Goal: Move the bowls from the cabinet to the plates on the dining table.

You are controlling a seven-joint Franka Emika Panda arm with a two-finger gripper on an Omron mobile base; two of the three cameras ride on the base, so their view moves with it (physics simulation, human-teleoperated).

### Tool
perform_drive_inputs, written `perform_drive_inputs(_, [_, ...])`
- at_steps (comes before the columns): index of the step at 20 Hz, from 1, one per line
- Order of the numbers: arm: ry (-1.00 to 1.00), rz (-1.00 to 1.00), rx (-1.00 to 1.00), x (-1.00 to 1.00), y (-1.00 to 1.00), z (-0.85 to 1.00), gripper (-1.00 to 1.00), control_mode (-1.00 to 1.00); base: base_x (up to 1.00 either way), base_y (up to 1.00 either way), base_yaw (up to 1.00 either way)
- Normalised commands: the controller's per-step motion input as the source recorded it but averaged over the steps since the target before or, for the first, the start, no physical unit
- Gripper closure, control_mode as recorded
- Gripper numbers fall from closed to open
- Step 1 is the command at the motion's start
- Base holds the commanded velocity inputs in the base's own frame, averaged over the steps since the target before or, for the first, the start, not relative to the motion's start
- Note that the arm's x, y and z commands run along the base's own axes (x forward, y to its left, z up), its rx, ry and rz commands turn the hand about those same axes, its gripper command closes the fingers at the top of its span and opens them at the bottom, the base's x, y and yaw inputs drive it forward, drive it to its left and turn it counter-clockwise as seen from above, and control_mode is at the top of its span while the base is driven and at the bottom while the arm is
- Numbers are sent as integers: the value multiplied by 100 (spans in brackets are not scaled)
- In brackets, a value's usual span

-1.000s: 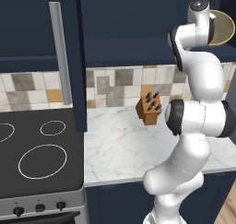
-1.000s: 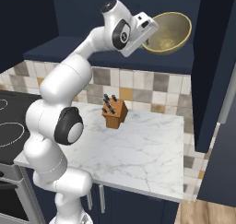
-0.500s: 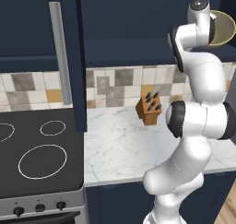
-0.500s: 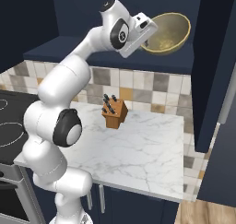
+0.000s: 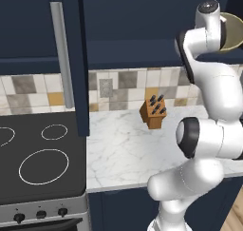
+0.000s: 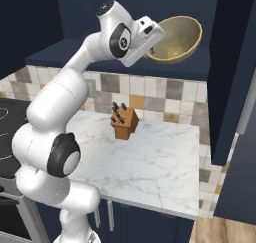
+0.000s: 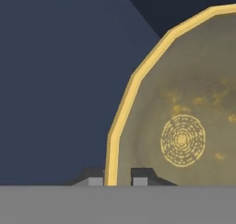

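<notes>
Hand (image 7: 109,180) pinches bowl (image 6: 176,38) rim — 1 finger inside; held high.

Bowl (image 6: 174,39) olive-speckled inside, pale rim, tipped on edge, aloft before navy cabinet (image 6: 150,17)

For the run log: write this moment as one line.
phase: carrying bowl | tool: shut on bowl rim | bowl: tilted, high above marble counter | below: knife block | cabinet door: open

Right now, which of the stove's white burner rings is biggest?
The front ring, nearest the knobs. The ring behind it is clearly smaller; a third is cut off at the edge.
</notes>
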Motion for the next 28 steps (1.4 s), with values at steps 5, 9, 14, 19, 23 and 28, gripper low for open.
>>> perform_drive_inputs(5, [-4,0,-2,-78,31,-9,100,-100,0,0,0])
perform_drive_inputs(9, [-7,0,-4,-79,38,-2,100,-100,0,0,0])
perform_drive_inputs(14, [-4,4,-4,-69,49,0,100,-100,0,0,0])
perform_drive_inputs(19, [2,7,0,-55,44,0,100,-100,0,0,0])
perform_drive_inputs(23, [8,7,0,-52,39,0,100,-100,0,0,0])
perform_drive_inputs(28, [16,8,1,-46,34,5,100,-100,0,0,0])
